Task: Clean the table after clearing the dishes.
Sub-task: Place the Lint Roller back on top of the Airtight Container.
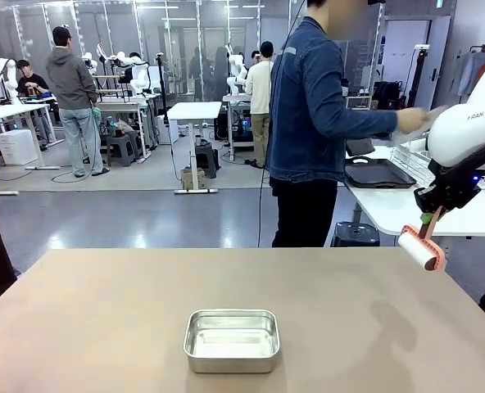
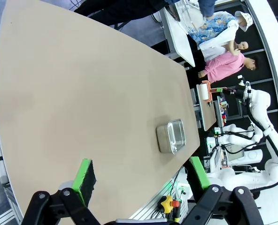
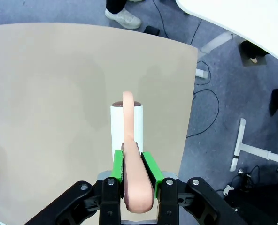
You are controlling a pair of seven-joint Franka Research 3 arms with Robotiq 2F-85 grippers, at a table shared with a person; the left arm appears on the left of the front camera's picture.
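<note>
Right gripper clamped on the pink handle of a lint roller, held above the table near its right edge, presumably ready to roll it clean; left gripper wide open, empty; pan remains on the table; dishes apparently cleared

The table spans the foreground in front of me. A steel pan sits on it near my edge, about midway between left and right. My right gripper hangs above the table's far right corner, clamped on the handle of a lint roller; the roller head is below the fingers and off the surface. My left gripper, jaws spread, is high above the table, with the pan beyond it. A person stands behind the table's far edge, right of centre, facing a side table to the right. A tray lies on that side table.
</note>
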